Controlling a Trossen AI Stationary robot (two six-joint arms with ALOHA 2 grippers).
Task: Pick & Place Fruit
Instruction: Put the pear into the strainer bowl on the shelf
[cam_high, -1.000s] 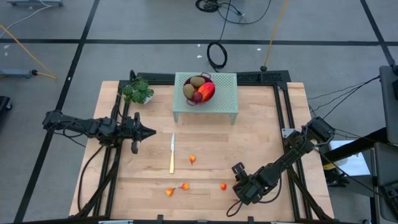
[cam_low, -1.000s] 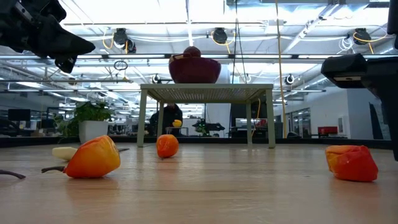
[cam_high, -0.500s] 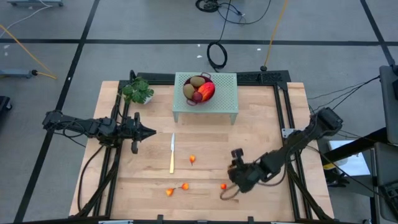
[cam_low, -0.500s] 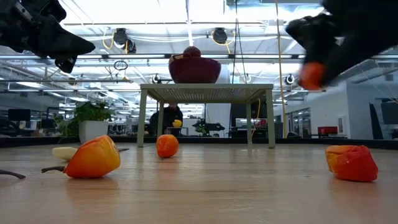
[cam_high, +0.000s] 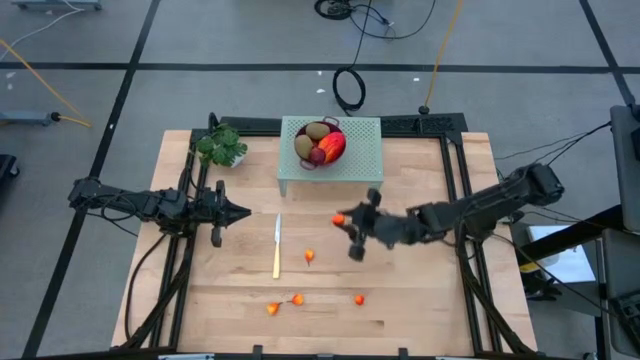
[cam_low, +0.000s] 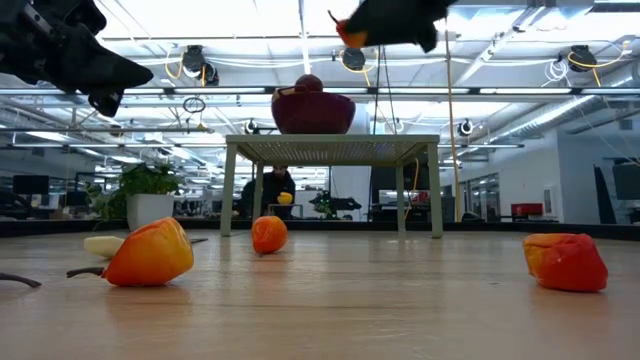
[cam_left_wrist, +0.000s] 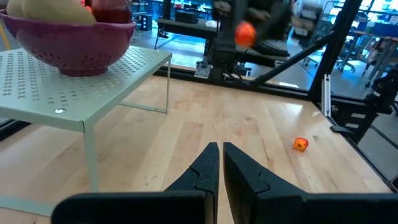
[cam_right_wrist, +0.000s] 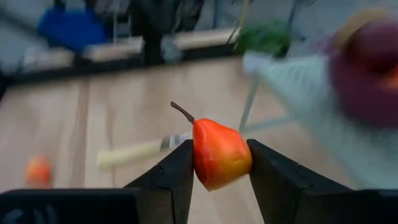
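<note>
Now right gripper (cam_high: 343, 221) clamped on small orange-red fruit (cam_right_wrist: 219, 155), stem up; bowl (cam_high: 320, 146) on rack (cam_high: 362, 150) ahead, above it. Left gripper (cam_high: 243, 213) pinched together, farther off.

Wooden table (cam_high: 420, 190) fills the middle. At twelve o'clock on it stands a pale green perforated stand (cam_high: 360, 150), carrying a dark red colander bowl (cam_high: 305, 160). At ten o'clock, a leafy green plant (cam_high: 222, 146) sits at the corner. Centre-left, a yellow-handled knife (cam_high: 277, 246) lies flat, pointing twelve to six.
</note>
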